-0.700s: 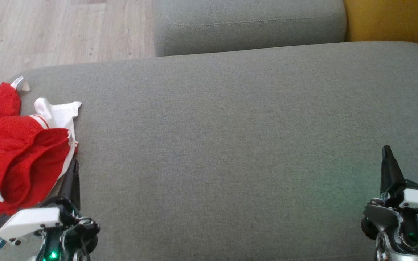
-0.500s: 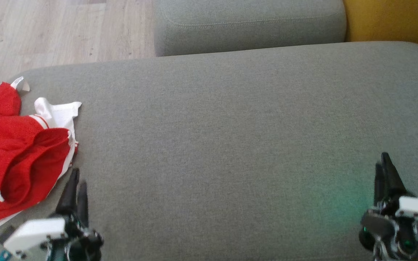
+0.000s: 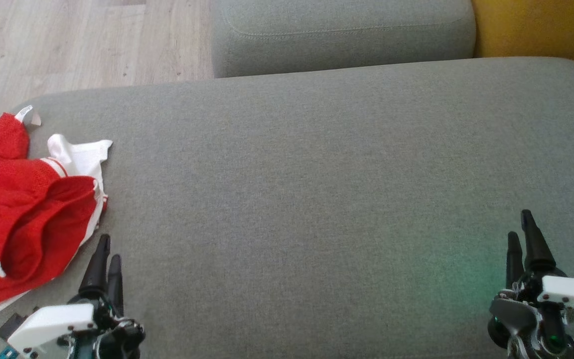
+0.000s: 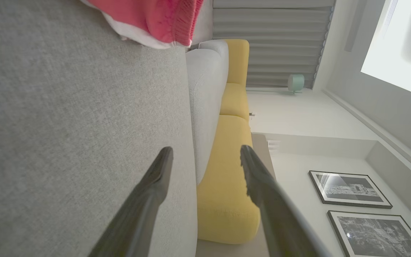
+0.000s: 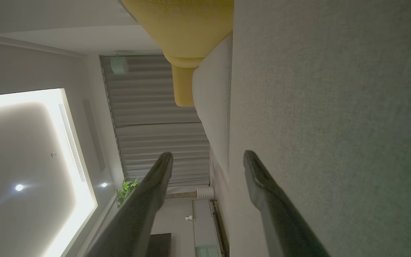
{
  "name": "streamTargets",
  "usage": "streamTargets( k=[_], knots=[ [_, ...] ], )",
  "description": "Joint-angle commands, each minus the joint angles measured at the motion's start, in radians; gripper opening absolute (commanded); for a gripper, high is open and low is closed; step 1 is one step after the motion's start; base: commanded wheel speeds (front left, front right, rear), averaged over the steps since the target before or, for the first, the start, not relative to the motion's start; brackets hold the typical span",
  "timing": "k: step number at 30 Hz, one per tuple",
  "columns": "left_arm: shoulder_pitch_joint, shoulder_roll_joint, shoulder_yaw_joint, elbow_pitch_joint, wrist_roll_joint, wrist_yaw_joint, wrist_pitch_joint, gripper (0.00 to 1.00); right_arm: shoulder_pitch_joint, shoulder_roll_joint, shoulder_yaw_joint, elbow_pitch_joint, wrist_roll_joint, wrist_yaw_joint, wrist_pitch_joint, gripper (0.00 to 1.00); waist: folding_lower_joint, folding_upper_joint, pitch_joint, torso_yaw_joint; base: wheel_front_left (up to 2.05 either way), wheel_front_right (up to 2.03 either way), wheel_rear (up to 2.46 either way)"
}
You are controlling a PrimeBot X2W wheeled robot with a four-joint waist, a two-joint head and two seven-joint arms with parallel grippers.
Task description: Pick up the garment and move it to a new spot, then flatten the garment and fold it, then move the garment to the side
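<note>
Left gripper (image 3: 108,249) sits at 7 o'clock in the head view, fingers spread, nothing between them. It is just beside the red-and-white garment (image 3: 23,199), with a gap between. Garment lies crumpled at 9 o'clock on the left end of the grey cushion (image 3: 317,174), partly cut off by the frame edge. Right gripper (image 3: 519,223) at 4 o'clock, also spread and empty, over bare cushion. Wood floor (image 3: 68,45) at 11 o'clock, yellow seat (image 3: 541,25) at 1 o'clock.
</note>
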Motion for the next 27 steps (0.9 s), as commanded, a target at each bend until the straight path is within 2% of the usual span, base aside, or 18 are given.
streamTargets(
  k=[1,11,18,27],
  knots=[
    [-0.05,0.009,-0.001,-0.046,0.014,-0.004,-0.011,1.0,-0.043,-0.004,0.011,-0.046,0.007,0.001,-0.009,1.0,0.0,0.0,0.0,0.0,0.0,0.0,0.0],
    [-0.055,0.011,-0.004,-0.074,0.103,-0.005,-0.04,1.0,-0.049,-0.018,0.07,-0.08,-0.052,0.002,-0.038,1.0,0.0,0.0,-0.002,0.001,0.0,0.0,0.0],
    [-0.058,0.012,-0.004,-0.106,0.248,0.01,-0.061,1.0,-0.058,-0.04,0.119,-0.089,-0.121,0.002,-0.07,1.0,0.0,0.0,-0.001,0.002,0.0,0.0,0.0],
    [-0.052,0.013,-0.042,-0.128,0.464,0.045,-0.09,1.0,-0.065,-0.051,0.167,-0.097,-0.294,0.003,-0.1,1.0,0.0,0.0,-0.003,0.0,0.0,0.0,0.0]
  ],
)
